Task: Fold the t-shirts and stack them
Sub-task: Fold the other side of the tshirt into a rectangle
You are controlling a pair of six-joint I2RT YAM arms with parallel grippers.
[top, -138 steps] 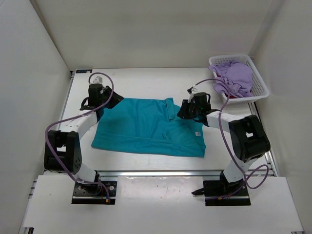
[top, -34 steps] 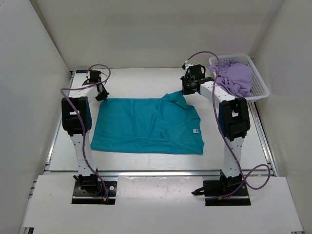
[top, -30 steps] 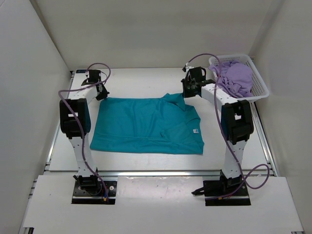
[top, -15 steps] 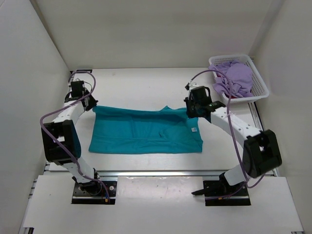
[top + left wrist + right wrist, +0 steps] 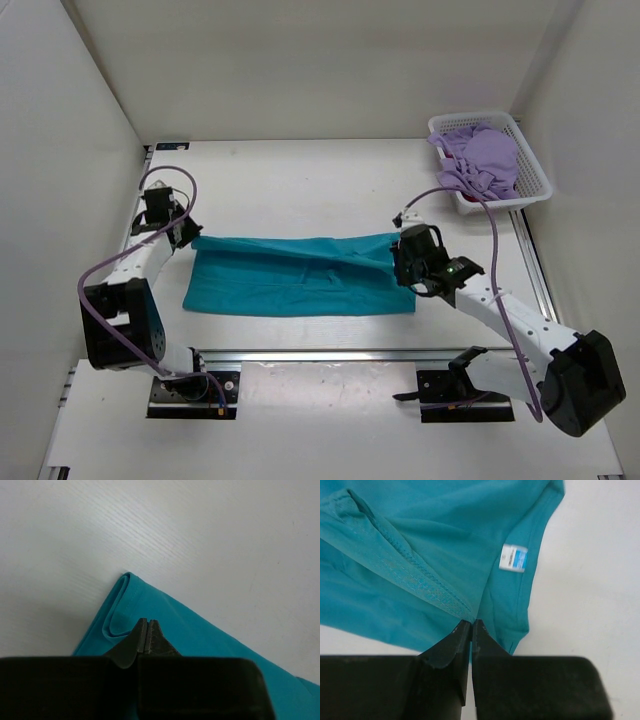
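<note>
— Seen the teal t-shirt [image 5: 300,285]? Hardly the same shape as a second ago.

— Right. Spread broad over the table [image 5: 300,180] then, now narrowed to a long band across the middle, with its far edge hauled toward the near side.

— Hauled by both arms?

— By both. Left gripper [image 5: 186,233] clenched on a rolled corner of teal cloth at the band's left end. Right gripper [image 5: 402,262] pinched tight on a stitched hem at the right end, not far from the white-and-blue label [image 5: 513,558]. Plain enough in the wrist views: no gap at the tips, cloth caught between.

— Meaning for the job?

— Looks like the first lengthwise fold, somewhere past halfway. Not laid down yet, going by the sag and wrinkle between the two grips, and short of the near hem.

— And the rest of the laundry?

— Lavender t-shirt [image 5: 485,155] heaped in the white mesh basket [image 5: 536,168] at the far right corner, well apart from the teal one. Same heap as before, by the look of it.

— So a long way to go.

— Yes. Next, probably: lower both corners evenly onto the near hem, let go, then fold crosswise. Worth keeping the pull equal, or risk a skewed edge.
</note>
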